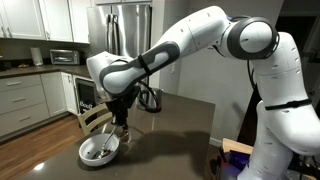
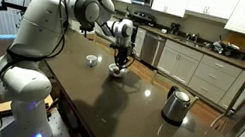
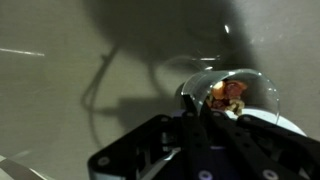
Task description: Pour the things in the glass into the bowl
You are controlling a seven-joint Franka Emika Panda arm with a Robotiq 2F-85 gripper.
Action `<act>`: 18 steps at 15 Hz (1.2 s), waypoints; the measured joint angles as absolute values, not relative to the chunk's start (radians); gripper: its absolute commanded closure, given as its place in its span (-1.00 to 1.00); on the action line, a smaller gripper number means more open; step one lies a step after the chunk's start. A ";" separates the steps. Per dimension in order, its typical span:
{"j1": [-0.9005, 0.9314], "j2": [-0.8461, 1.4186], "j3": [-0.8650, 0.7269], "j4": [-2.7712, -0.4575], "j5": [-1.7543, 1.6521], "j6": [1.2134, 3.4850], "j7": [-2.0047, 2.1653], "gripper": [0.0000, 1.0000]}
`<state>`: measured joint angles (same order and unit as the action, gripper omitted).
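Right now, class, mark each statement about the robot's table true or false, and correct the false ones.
1. The gripper is shut on the glass. True.
2. The glass is empty. False: small brown bits show inside it in the wrist view.
3. The bowl is white. True.
4. The kettle touches the bowl. False: it stands well apart from it, further along the dark table.
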<state>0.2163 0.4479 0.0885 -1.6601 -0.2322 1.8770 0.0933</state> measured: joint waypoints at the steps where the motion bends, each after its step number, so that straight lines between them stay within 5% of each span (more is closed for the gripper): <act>1: 0.222 0.450 0.085 -1.646 -0.246 1.858 0.103 0.91; 18: 0.386 0.676 0.003 -1.339 -0.566 1.689 0.289 0.91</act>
<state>0.3865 0.6763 0.0034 -1.3392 -0.5661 1.6891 0.2888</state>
